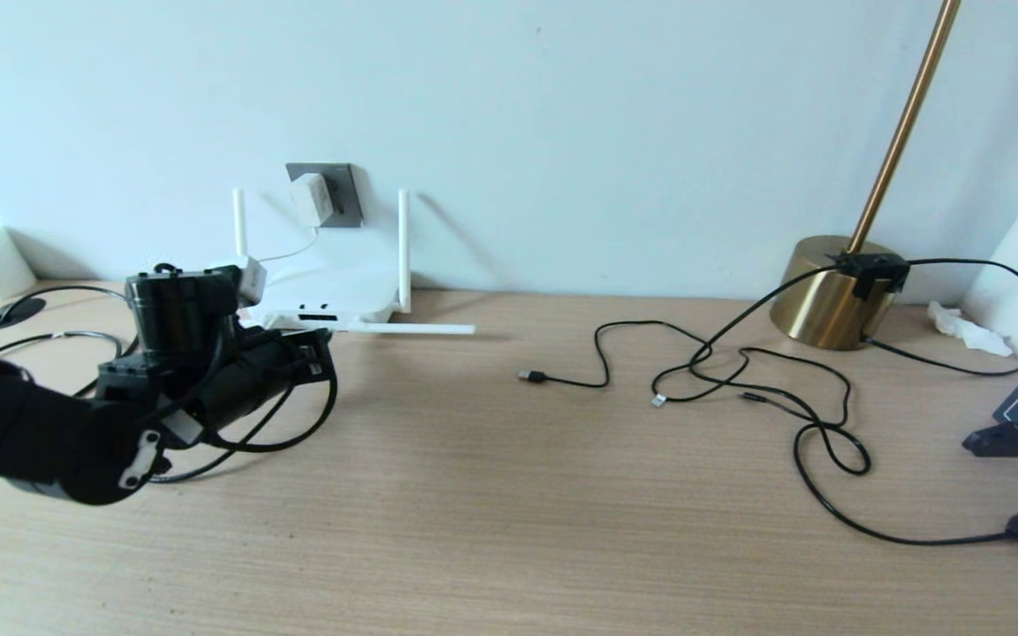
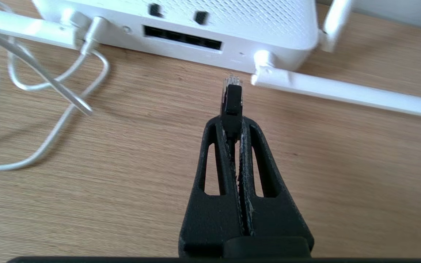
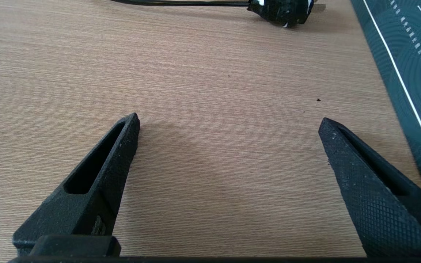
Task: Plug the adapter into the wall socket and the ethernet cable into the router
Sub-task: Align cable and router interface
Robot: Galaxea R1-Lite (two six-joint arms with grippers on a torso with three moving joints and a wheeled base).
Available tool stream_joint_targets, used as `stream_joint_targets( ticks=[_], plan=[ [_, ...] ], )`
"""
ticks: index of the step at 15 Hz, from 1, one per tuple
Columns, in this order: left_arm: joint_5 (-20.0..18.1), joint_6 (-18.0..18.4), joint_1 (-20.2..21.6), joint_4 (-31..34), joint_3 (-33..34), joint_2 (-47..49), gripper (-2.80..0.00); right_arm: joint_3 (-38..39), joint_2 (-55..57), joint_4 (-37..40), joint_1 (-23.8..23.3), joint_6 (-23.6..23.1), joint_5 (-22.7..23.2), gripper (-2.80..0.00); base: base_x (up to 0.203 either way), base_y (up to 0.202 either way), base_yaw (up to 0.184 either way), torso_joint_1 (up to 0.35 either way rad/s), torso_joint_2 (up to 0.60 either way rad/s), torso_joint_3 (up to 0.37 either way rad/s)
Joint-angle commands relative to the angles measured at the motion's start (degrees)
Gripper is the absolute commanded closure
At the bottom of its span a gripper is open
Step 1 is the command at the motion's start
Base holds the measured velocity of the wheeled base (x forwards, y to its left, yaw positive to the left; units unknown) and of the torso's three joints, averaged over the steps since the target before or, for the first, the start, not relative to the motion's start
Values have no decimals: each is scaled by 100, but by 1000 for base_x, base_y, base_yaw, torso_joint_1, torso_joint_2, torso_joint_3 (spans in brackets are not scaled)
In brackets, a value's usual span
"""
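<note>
Wooden tabletop point(image 1: 509, 495) against pale wall point(image 1: 562, 106). Left hand point(image 2: 232, 122) pinching ethernet cable point(image 2: 232, 96) just before router point(image 2: 232, 25); right hand point(image 3: 228, 122) wide, seen only from wrist.

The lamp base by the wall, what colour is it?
The lamp base is shiny brass gold, best seen in the head view.

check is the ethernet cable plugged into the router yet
Not yet: the left gripper holds the ethernet cable plug just short of the router ports.
</note>
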Motion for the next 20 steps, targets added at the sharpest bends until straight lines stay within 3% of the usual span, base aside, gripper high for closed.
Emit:
stream_joint_targets(
  ticks=[1, 5, 15, 17, 20],
  plan=[
    [-8, -16, 2, -25, 93, -42, 0, 62, 36, 15, -3, -2, 3, -280, 0, 0, 0, 0, 0, 0],
    [-204, -16, 2, -17, 232, -151, 0, 62, 36, 6, -3, -2, 3, -280, 0, 0, 0, 0, 0, 0],
    [-80, 19, 15, 174, 317, -389, 0, 62, 36, 6, -3, 112, -15, -280, 0, 0, 0, 0, 0, 0],
    [-5, 23, 20, 469, 143, -429, 0, 62, 36, -2, -3, 173, -32, -280, 0, 0, 0, 0, 0, 0],
    [-4, -27, 20, 1608, -292, -676, 0, 62, 36, -3, 0, 208, -41, -280, 0, 0, 0, 0, 0, 0]
  ],
)
